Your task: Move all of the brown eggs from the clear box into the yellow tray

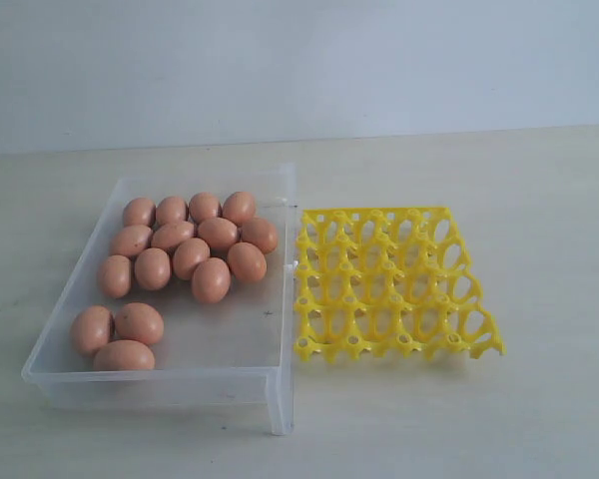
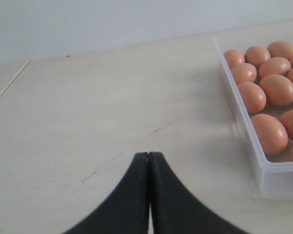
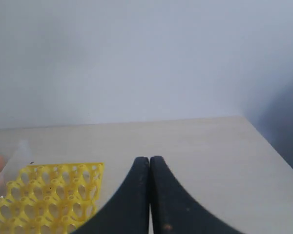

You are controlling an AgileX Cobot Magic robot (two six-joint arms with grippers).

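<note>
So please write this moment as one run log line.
eggs: all in clear box | yellow tray: empty | left gripper: shut | right gripper: shut

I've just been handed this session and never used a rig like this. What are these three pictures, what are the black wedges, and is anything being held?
The wide picture is a fixed camera over a pale table. It shows the clear box with brown eggs lying loose in it, and beside it the yellow tray, with no eggs in it. The other two pictures come from cameras on each arm's wrist. The black wedges are the grippers: the left gripper is beside the box, the right gripper near the tray. Both are shut with their fingers pressed together, holding nothing.
</note>
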